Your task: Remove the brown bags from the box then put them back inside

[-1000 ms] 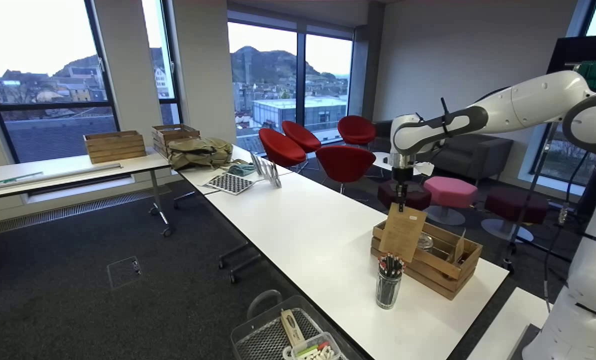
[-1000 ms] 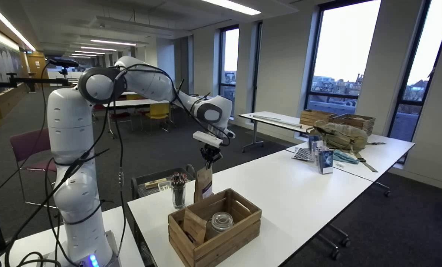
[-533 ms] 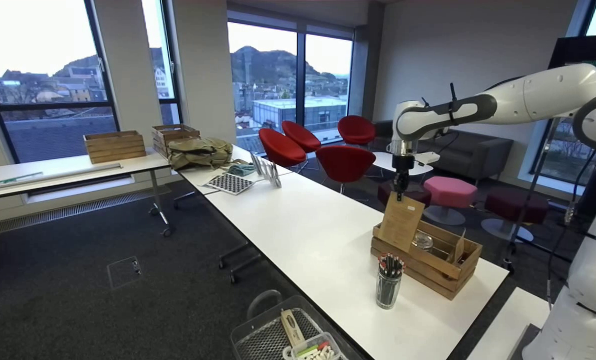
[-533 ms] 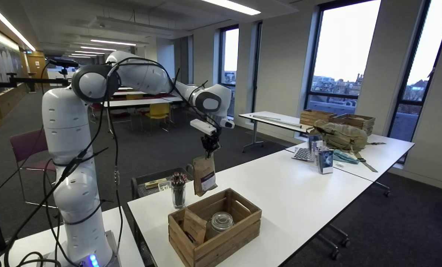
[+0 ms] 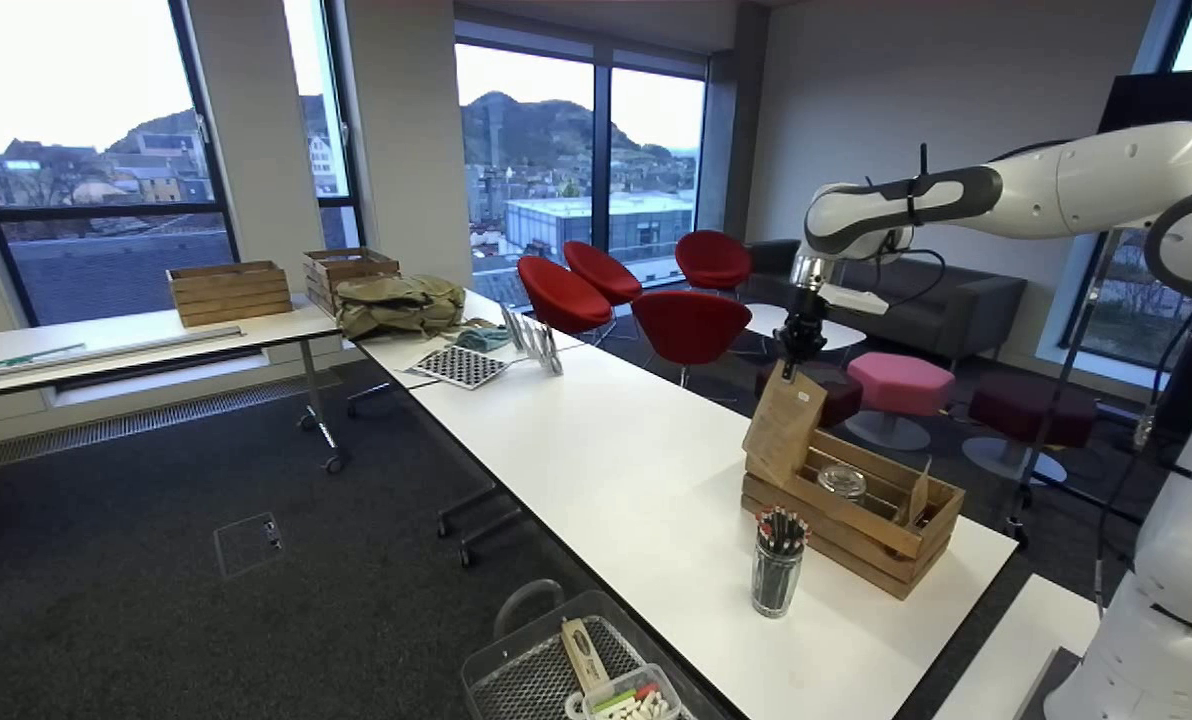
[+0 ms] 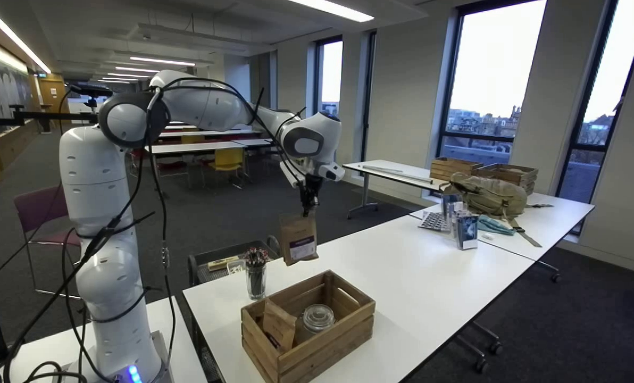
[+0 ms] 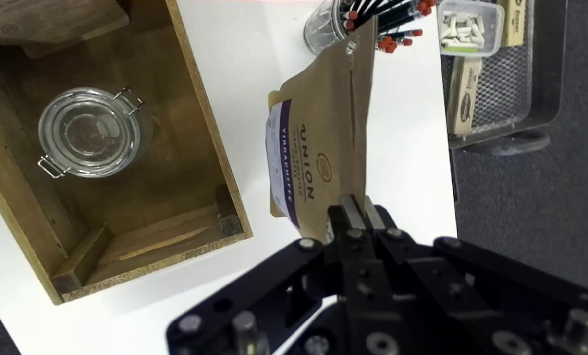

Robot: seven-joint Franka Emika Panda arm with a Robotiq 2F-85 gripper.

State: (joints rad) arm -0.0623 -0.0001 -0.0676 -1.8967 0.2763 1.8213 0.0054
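The gripper (image 7: 360,208) is pinching a Union coffee bag (image 7: 318,153), dangling below it; lower and alongside, a wooden crate (image 6: 343,329) is holding another brown paper bag (image 6: 280,325). At least one return is seemingly remaining.

— What can you read on the bag (image 7: 331,123), right of the box (image 7: 210,123) in the wrist view?
— UNION in large letters, with HAND ROASTED COFFEE in smaller ones beside it, and a round emblem (image 7: 324,167) next to the name.
— And the purple stripe (image 7: 287,162) on that bag?
— YIRGACHEFFE, in white capitals.
— Anything farther right of the box, past the bag?
— Eraser, twice: on one block (image 7: 464,96), and on another block (image 7: 515,22) that lies farther from the box.
— What about the other bag (image 7: 62,22), the one in the box?
— A small round mark (image 7: 10,28) and some print, the words too blurred for me to make out.
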